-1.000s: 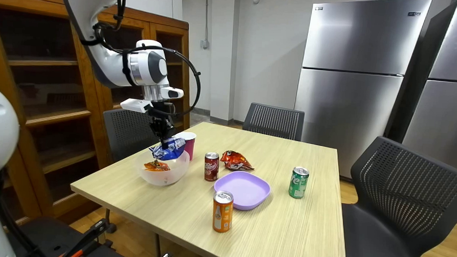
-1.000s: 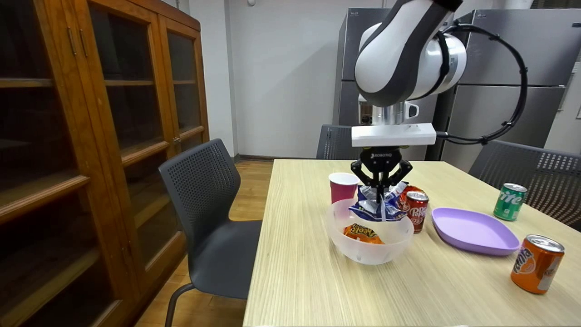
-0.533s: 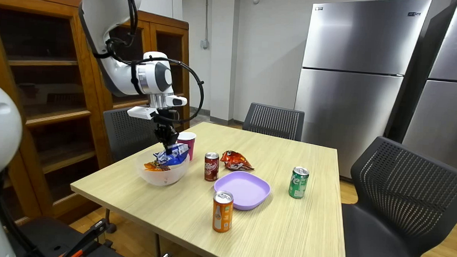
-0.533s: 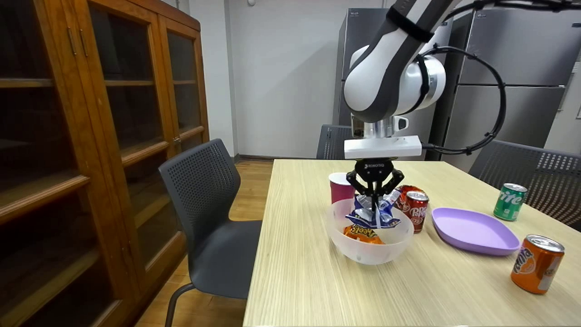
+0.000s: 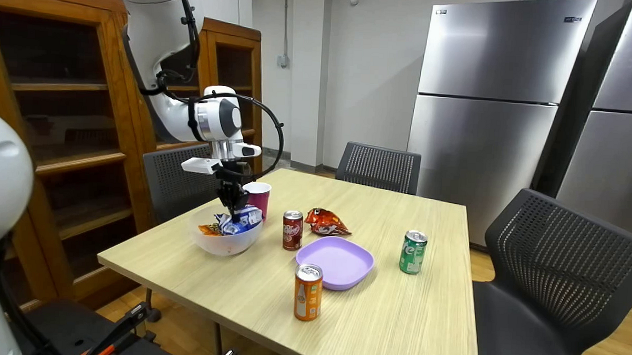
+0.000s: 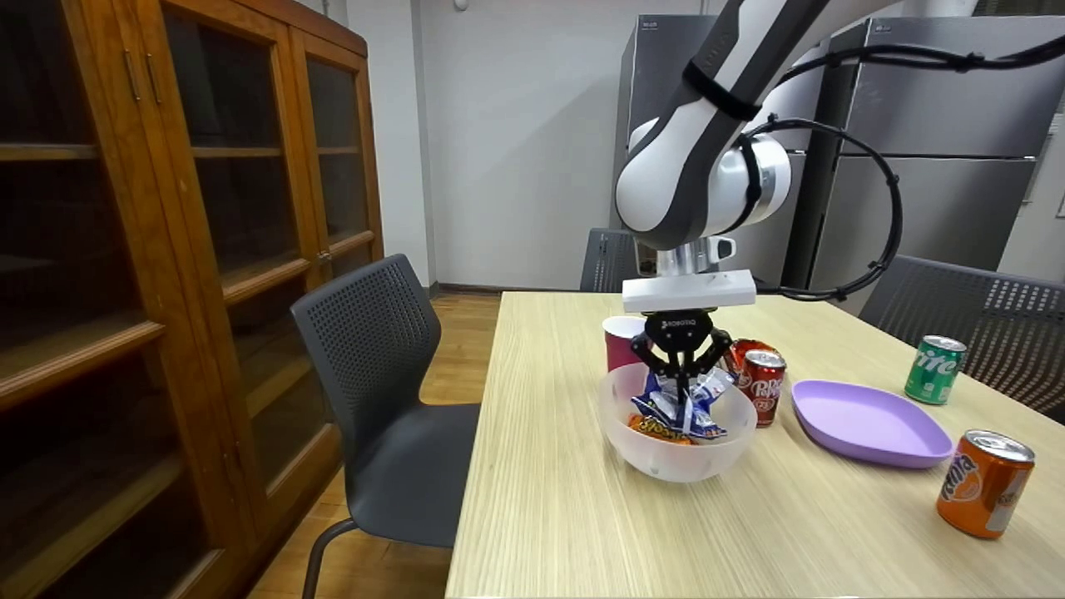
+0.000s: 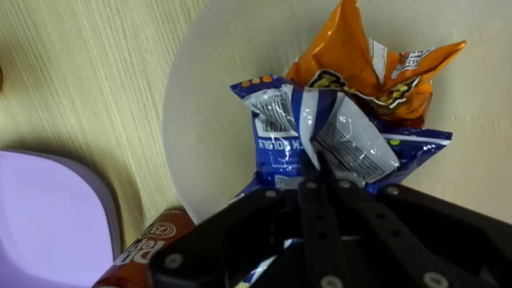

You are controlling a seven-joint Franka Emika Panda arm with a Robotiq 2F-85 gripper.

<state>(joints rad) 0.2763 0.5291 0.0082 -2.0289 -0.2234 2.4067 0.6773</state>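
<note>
A blue snack bag (image 7: 276, 148) is pinched at its fold by my gripper (image 7: 316, 164), whose black fingers are shut on it. The bag hangs low inside a translucent white bowl (image 6: 678, 467), below rim level for the most part. Beside it in the bowl lies an orange snack bag (image 7: 340, 52), partly covered by the blue one in the wrist view. In both exterior views my gripper (image 6: 682, 399) points straight down over the bowl. Whether the blue bag touches the bowl's bottom, I cannot tell.
Near the bowl stand a maroon cup (image 5: 259, 199) and a Dr Pepper can (image 5: 292, 232). A red snack bag (image 5: 326, 223), a purple plate (image 5: 339, 260), an orange can (image 5: 308, 295) and a green can (image 5: 413, 253) sit farther along the table. Chairs (image 6: 374, 374) surround it.
My gripper has come down with the blue bag, from above the bowl to inside it. The blue bag now covers more of the orange one. The other objects have stayed put.
</note>
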